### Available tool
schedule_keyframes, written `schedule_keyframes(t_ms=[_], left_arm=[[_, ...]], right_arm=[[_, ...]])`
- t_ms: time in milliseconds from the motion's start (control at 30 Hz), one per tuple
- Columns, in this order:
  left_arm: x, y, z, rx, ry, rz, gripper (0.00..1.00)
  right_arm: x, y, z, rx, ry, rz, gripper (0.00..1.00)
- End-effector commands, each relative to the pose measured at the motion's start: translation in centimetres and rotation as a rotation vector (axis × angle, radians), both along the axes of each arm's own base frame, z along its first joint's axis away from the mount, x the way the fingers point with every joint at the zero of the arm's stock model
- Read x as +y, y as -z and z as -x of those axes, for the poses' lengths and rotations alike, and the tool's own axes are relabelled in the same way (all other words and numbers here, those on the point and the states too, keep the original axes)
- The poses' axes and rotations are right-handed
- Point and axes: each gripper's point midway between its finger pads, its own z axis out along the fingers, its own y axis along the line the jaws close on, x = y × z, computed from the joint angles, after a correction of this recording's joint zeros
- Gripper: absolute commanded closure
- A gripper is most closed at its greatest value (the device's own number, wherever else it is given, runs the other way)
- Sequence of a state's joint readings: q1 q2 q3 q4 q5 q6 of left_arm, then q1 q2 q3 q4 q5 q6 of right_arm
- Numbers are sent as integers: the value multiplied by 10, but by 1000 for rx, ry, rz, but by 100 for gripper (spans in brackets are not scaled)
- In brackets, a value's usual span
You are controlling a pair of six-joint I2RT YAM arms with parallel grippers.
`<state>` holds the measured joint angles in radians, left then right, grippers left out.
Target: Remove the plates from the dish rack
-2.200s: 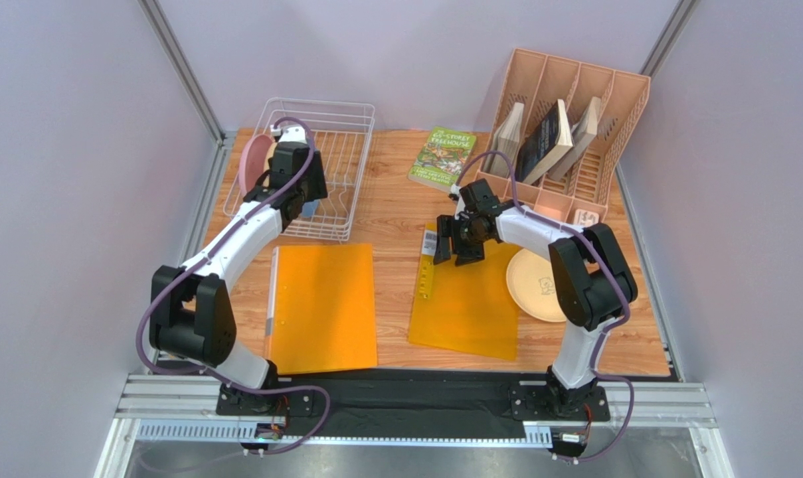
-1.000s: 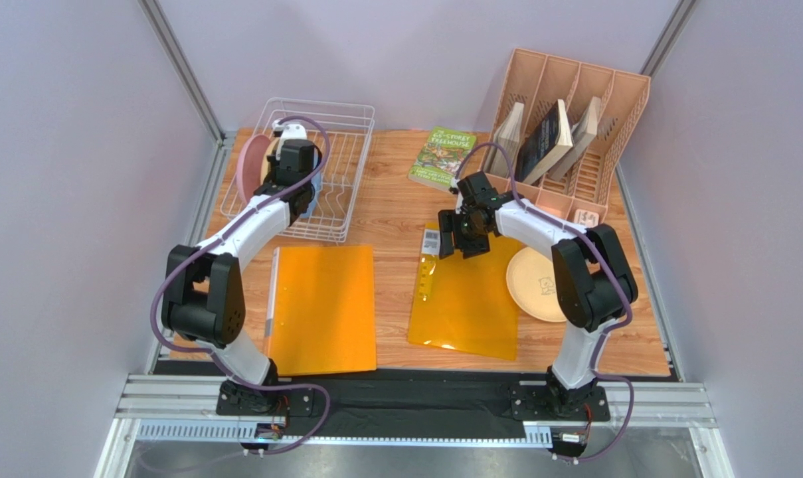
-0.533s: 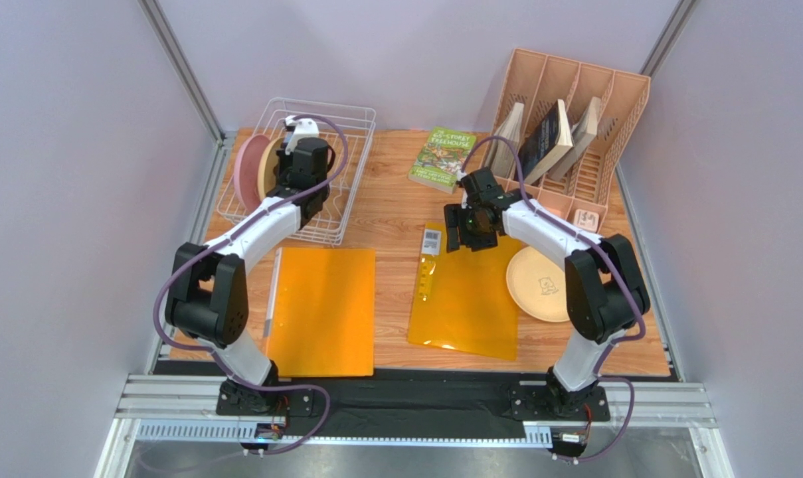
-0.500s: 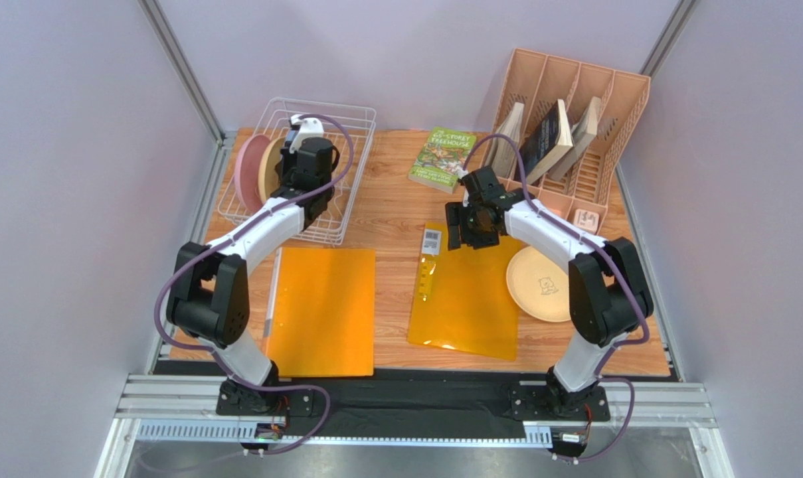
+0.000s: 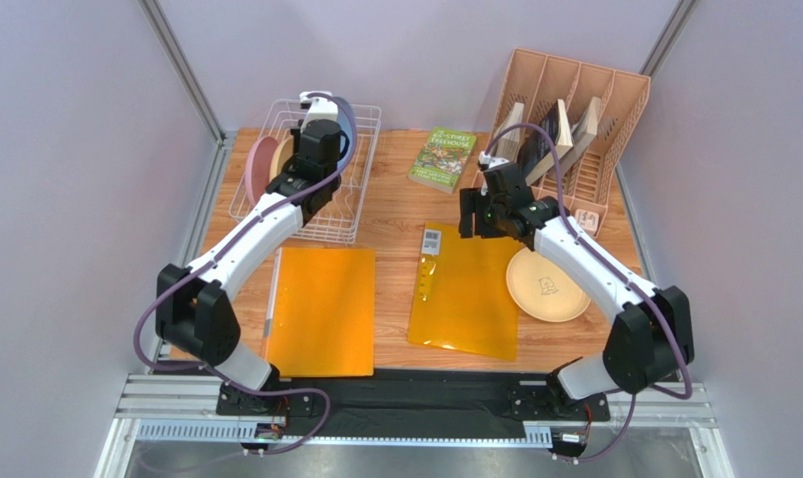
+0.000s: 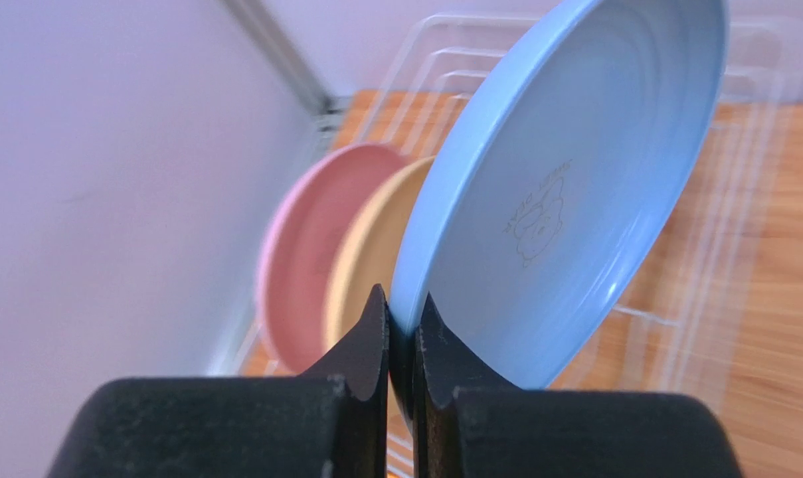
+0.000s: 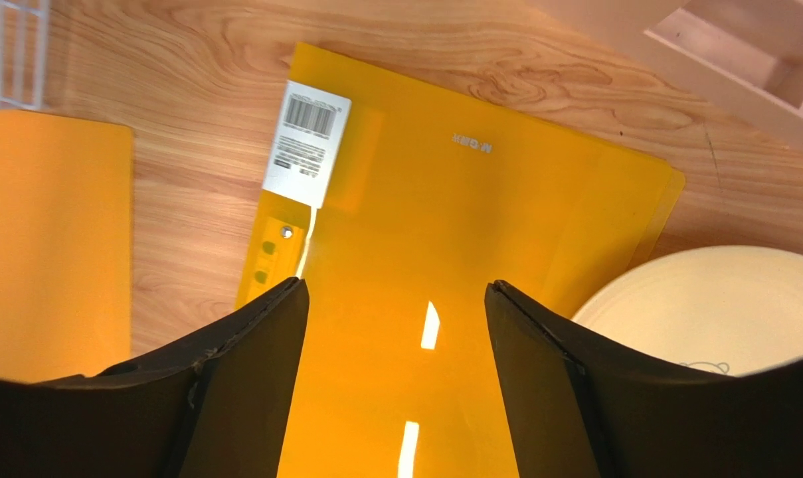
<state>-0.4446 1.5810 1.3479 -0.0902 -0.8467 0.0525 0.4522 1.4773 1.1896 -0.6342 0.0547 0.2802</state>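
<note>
Stretching over dish rack (image 5: pixel 335 214), left arm (image 5: pixel 246 234), jaws clenched on blue plate (image 6: pixel 565 189); right arm (image 5: pixel 585 264) extended, jaws released.

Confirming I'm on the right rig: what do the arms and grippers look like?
Left arm and right arm: white links, black joint housings, a purple cable looping along each. Left gripper and right gripper: matte black tapered fingers, no markings visible.
</note>
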Motion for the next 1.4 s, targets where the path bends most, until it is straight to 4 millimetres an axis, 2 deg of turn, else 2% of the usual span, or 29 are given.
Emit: schedule_keyframes(t_ms=[0,67,200,400,433,600,767,833,867,900,933,1000,1033,1067,1100,1133,1167,1200,1233,1267,1300,1333,1367], left_arm=[[-60,-35,21,-20,259,344,100],[-71,-29,29,11,302,406,100],[-105,-15,41,72,421,556,100],[-150,8,63,194,591,754,100],[-156,6,64,190,617,775,100],[-176,12,77,237,699,858,100],[-187,4,87,235,769,925,100],[-191,2,90,234,793,938,100],[-193,1,92,240,806,949,100],[-194,2,93,236,817,955,100],[-197,2,95,240,835,960,100],[-197,3,95,232,843,962,100],[-196,5,96,231,839,959,93],[-194,5,94,222,830,951,68],[-193,8,94,220,831,933,57],[-191,9,93,218,829,921,48],[-189,11,91,217,816,906,35],[-187,12,90,215,819,884,21],[-186,13,89,213,814,873,14],[-186,12,88,212,818,862,5],[-185,15,88,223,813,845,4],[-184,16,87,224,810,836,4],[-183,15,87,225,808,827,4]], right_arm=[[17,-53,-12,-195,-23,-140,28],[24,-68,-8,-231,-37,-208,26],[34,-94,-14,-323,-53,-295,25],[46,-103,-24,-374,-66,-367,24],[49,-105,-27,-386,-67,-385,24],[54,-93,-37,-375,-61,-399,25],[53,-75,-48,-330,-40,-426,27],[54,-72,-49,-326,-53,-452,34],[49,-71,-52,-327,-42,-458,41],[46,-68,-52,-322,-36,-466,67],[46,-70,-51,-322,-45,-477,77],[32,-76,-52,-335,-6,-485,100],[23,-69,-49,-324,16,-478,100],[9,-78,-47,-347,46,-478,100],[0,-77,-44,-344,74,-466,100],[-15,-66,-38,-314,136,-434,100],[-32,-74,-32,-338,179,-431,100],[-42,-73,-27,-334,208,-424,100],[-56,-62,-17,-293,274,-398,100],[-74,-63,-7,-302,325,-391,100],[-85,-59,1,-291,368,-375,100],[-104,-46,15,-240,468,-332,100],[-119,-48,27,-253,533,-307,100]])
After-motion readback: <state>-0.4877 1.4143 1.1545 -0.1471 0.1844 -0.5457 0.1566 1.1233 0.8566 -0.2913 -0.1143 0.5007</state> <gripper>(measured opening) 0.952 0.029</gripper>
